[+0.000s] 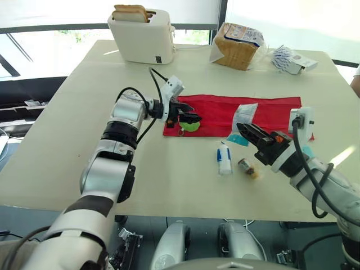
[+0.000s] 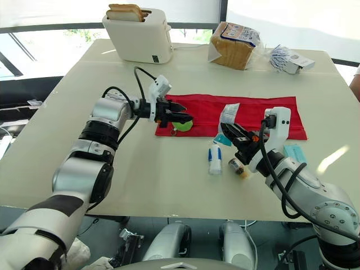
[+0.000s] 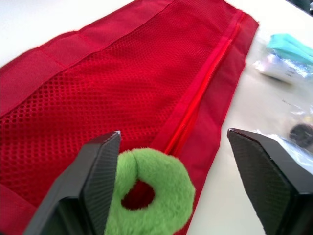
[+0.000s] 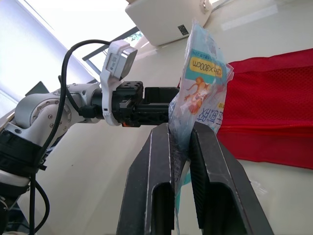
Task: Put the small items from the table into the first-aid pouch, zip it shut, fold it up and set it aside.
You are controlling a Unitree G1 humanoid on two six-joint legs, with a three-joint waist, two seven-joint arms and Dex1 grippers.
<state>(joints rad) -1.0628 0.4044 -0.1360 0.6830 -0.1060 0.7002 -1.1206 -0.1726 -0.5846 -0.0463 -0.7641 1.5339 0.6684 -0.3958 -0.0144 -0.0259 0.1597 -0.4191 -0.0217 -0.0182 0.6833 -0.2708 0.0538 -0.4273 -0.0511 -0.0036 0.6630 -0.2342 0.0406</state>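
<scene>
**Packet hanging just short of the pouch**

The table (image 1: 67, 140) is carrying the red pouch (image 1: 216, 112), which is lying flat with its long axis running 9 to 3 o'clock. The left pincer (image 3: 173, 139) is hovering released over the pouch's 9 o'clock end, with a green ring (image 3: 156, 181) sitting against one finger beside the zip (image 3: 205, 83). The right pincer (image 4: 180, 128) is clenching a clear packet (image 4: 203, 88) upright at the pouch's 6 o'clock edge. The zip is lying toward 12 o'clock from it, so the right arm is probably the one feeding it in. A bottle (image 1: 225, 159) and a jar (image 1: 247, 167) are lying at the pouch's 6 o'clock, nearer the right arm.
</scene>
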